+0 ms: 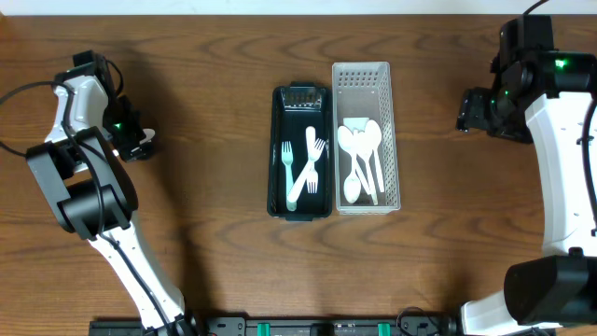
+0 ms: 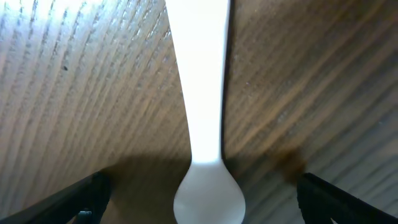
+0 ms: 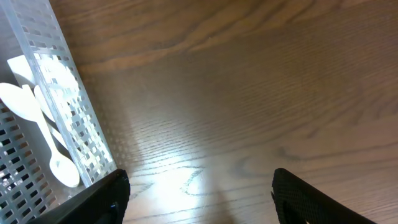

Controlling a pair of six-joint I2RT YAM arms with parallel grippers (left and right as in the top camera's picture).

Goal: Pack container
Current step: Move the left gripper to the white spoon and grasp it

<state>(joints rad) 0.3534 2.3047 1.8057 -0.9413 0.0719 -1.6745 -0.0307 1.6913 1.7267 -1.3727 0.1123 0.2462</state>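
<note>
A white plastic spoon (image 2: 205, 112) lies on the wooden table, its bowl between the wide-apart fingers of my left gripper (image 2: 202, 208), which is open and low over it at the table's left side (image 1: 140, 145). At the centre a black tray (image 1: 278, 149) holds a few forks (image 1: 312, 163), and the white perforated basket (image 1: 393, 140) beside it holds several white spoons (image 1: 362, 154). My right gripper (image 1: 464, 110) hovers open right of the basket, over bare wood (image 3: 199, 199). The basket's wall (image 3: 68, 118) shows at the left of the right wrist view.
Both arms rise from the table's near corners. The brown wooden table (image 1: 205, 93) stretches between the left gripper and the tray.
</note>
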